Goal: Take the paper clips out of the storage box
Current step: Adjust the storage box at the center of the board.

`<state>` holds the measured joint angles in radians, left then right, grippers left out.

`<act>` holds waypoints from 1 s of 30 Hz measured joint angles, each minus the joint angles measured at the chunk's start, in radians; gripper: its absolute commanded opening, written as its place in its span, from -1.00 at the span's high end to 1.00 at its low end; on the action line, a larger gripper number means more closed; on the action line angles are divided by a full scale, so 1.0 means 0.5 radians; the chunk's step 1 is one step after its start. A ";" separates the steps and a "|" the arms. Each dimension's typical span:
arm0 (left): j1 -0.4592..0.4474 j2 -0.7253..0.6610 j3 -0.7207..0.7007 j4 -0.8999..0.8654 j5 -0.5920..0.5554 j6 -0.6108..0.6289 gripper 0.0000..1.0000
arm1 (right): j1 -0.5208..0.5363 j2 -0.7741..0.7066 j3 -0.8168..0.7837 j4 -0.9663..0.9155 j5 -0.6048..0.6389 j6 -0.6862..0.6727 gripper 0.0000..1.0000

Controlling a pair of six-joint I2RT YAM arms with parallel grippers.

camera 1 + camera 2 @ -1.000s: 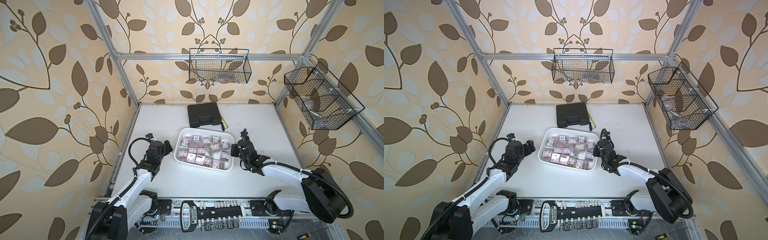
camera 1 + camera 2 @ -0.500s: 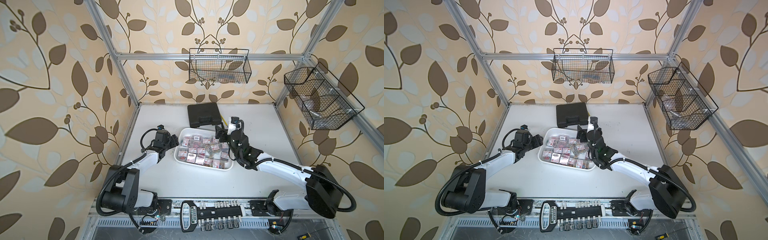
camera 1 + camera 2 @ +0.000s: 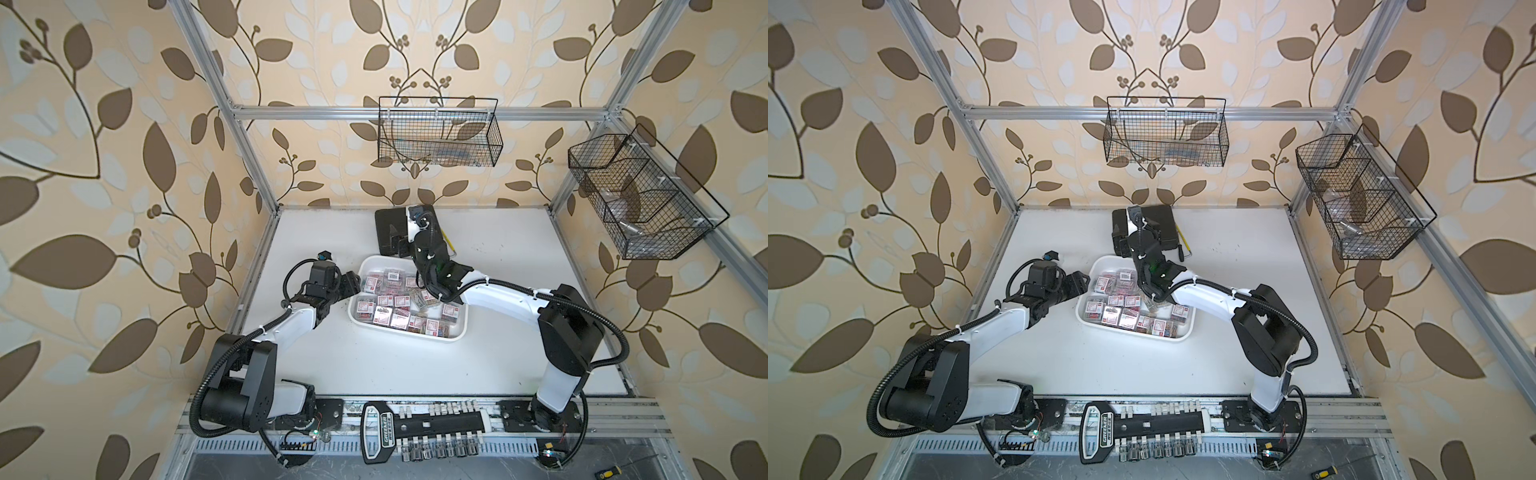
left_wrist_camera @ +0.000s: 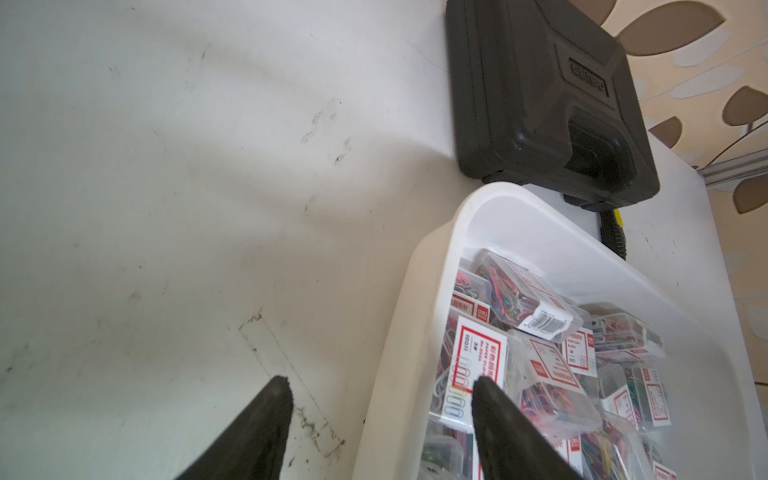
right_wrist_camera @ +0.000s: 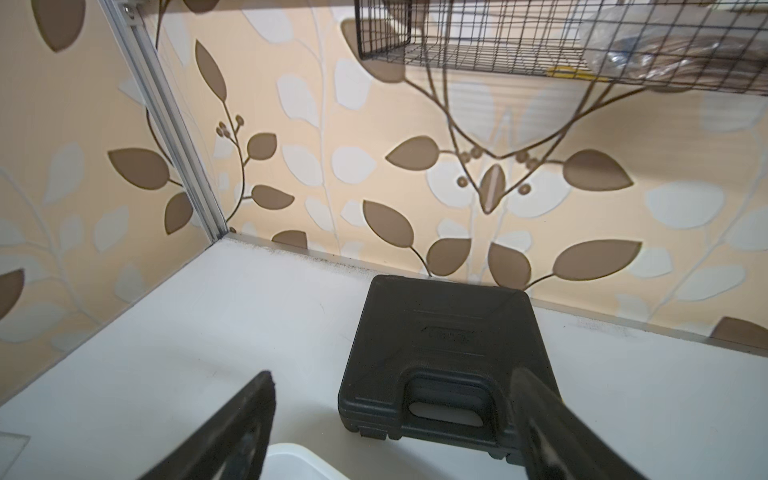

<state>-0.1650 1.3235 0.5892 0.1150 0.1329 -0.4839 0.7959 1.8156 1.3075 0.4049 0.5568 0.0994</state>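
White tabletop [image 3: 374,365] holds none yet: I see all paper clips [image 3: 399,307] inside the storage box [image 3: 464,320] mid-frame, my left gripper [image 4: 380,386] and right gripper [image 5: 395,374] both parted, empty.

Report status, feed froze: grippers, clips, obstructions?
Left gripper open astride storage box rim. Right gripper open, empty, facing black case. Paper clips all inside; right arm overhead.

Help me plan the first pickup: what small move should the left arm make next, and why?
Probably slide the left tool inward over the tray: its open jaws straddle the rim, one above the table, one above the nearest clip box, so closing here would pinch rim, not box.
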 measured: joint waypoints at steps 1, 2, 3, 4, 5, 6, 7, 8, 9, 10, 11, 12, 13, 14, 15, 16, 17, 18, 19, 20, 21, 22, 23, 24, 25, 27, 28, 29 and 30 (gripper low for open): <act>0.000 0.000 -0.005 0.000 0.004 -0.003 -0.39 | 0.010 0.001 0.000 -0.016 0.012 -0.011 -0.76; 0.000 0.000 -0.012 -0.001 0.008 -0.007 -0.39 | 0.018 0.000 -0.005 -0.020 0.027 -0.024 -0.76; 0.000 0.000 -0.016 -0.002 0.015 -0.010 -0.39 | 0.025 -0.005 -0.018 -0.001 0.040 -0.037 -0.80; 0.000 0.000 -0.021 -0.002 0.021 -0.012 -0.39 | 0.032 -0.010 -0.040 0.028 0.050 -0.047 -0.86; 0.000 0.000 -0.024 -0.002 0.028 -0.012 -0.40 | 0.035 -0.018 -0.072 0.072 0.055 -0.066 -0.90; 0.000 0.000 -0.027 -0.002 0.034 -0.012 -0.40 | 0.036 -0.027 -0.108 0.110 0.055 -0.085 -0.90; -0.001 0.000 -0.029 -0.001 0.036 -0.013 -0.39 | 0.031 -0.030 -0.131 0.132 0.054 -0.105 -0.90; -0.005 0.001 -0.030 -0.001 0.038 -0.014 -0.38 | 0.025 -0.027 -0.134 0.136 0.049 -0.116 -0.88; -0.011 0.003 -0.030 0.001 0.043 -0.014 -0.38 | 0.014 -0.018 -0.124 0.123 0.036 -0.126 -0.83; -0.014 0.008 -0.030 0.003 0.051 -0.015 -0.38 | 0.003 -0.009 -0.103 0.102 0.030 -0.127 -0.80; -0.014 0.019 -0.030 0.005 0.063 -0.020 -0.38 | -0.012 0.006 -0.066 0.072 0.020 -0.125 -0.79; -0.026 0.033 -0.030 0.005 0.076 -0.023 -0.39 | -0.027 0.020 -0.027 0.040 0.011 -0.116 -0.78; -0.026 0.046 -0.030 0.005 0.086 -0.027 -0.40 | -0.040 0.024 -0.006 0.024 0.005 -0.109 -0.78; -0.027 0.058 -0.030 0.005 0.089 -0.031 -0.41 | -0.050 0.021 -0.005 0.027 0.002 -0.099 -0.79; -0.027 0.069 -0.030 0.006 0.094 -0.034 -0.41 | -0.059 0.017 -0.013 0.040 0.002 -0.091 -0.80; -0.038 0.079 -0.029 0.009 0.096 -0.036 -0.40 | -0.066 0.008 -0.036 0.072 0.002 -0.083 -0.82; -0.039 0.085 -0.029 0.013 0.098 -0.037 -0.40 | -0.067 -0.002 -0.061 0.095 0.003 -0.080 -0.83; -0.040 0.095 -0.029 0.019 0.101 -0.037 -0.39 | -0.066 -0.014 -0.093 0.119 0.004 -0.079 -0.83; -0.040 0.105 -0.027 0.021 0.102 -0.037 -0.37 | -0.066 -0.018 -0.114 0.136 0.003 -0.078 -0.83; -0.040 0.119 -0.023 0.024 0.102 -0.038 -0.36 | -0.066 -0.018 -0.118 0.140 0.004 -0.076 -0.83; -0.040 0.134 -0.018 0.026 0.102 -0.040 -0.32 | -0.066 -0.015 -0.118 0.137 0.002 -0.074 -0.83; -0.040 0.150 -0.012 0.030 0.103 -0.048 -0.28 | -0.066 -0.014 -0.113 0.129 0.002 -0.072 -0.83; -0.040 0.163 -0.006 0.031 0.102 -0.050 -0.25 | -0.067 -0.012 -0.100 0.116 0.001 -0.071 -0.83; -0.040 0.178 0.001 0.034 0.102 -0.054 -0.19 | -0.070 -0.004 -0.074 0.095 0.002 -0.064 -0.82; -0.040 0.191 0.008 0.037 0.102 -0.065 -0.14 | -0.070 0.005 -0.047 0.074 0.002 -0.058 -0.82; -0.044 0.210 0.016 0.050 0.100 -0.084 -0.03 | -0.074 0.011 -0.021 0.063 0.004 -0.047 -0.82; -0.050 0.214 0.016 0.059 0.099 -0.089 0.03 | -0.074 0.010 -0.021 0.065 0.008 -0.042 -0.82; -0.053 0.216 0.016 0.064 0.099 -0.100 0.08 | -0.074 0.008 -0.021 0.068 0.010 -0.036 -0.82; -0.053 0.216 0.016 0.072 0.099 -0.108 0.14 | -0.074 0.008 -0.025 0.072 0.011 -0.034 -0.83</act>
<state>-0.1913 1.4315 0.5972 0.1513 0.1825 -0.5381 0.7589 1.8198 1.2949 0.4412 0.5621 0.0826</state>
